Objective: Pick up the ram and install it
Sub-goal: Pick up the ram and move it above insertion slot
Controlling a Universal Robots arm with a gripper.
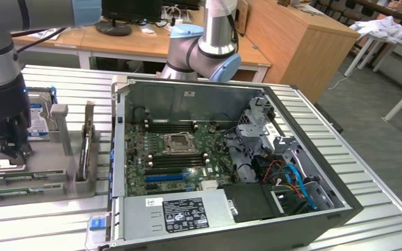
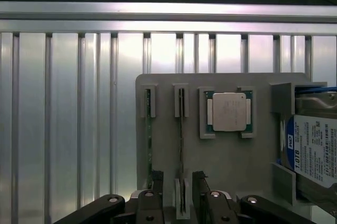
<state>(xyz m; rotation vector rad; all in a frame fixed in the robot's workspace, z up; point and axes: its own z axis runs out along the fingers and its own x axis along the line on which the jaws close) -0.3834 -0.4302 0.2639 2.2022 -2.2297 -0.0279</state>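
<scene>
Two ram sticks stand on edge in slots of a grey holder tray [image 2: 247, 155]. One ram [image 2: 181, 129] runs between my fingertips; the other, greener ram [image 2: 148, 129] lies one slot over. My gripper [image 2: 179, 190] is open, one finger on each side of the first stick with gaps showing. In the exterior view my gripper [image 1: 6, 154] hangs low over the tray [image 1: 47, 180] at that view's left, above the rams [image 1: 26, 180]. The open computer case [image 1: 222, 157] holds the motherboard with empty black memory slots [image 1: 176, 125].
On the tray a processor chip [image 2: 229, 112] sits beside the rams, and a hard drive [image 2: 316, 145] stands on edge beyond it. The case's metal walls [image 1: 121, 157] rise between tray and motherboard. Cables [image 1: 292, 178] and the power supply [image 1: 180, 214] crowd the case's near side.
</scene>
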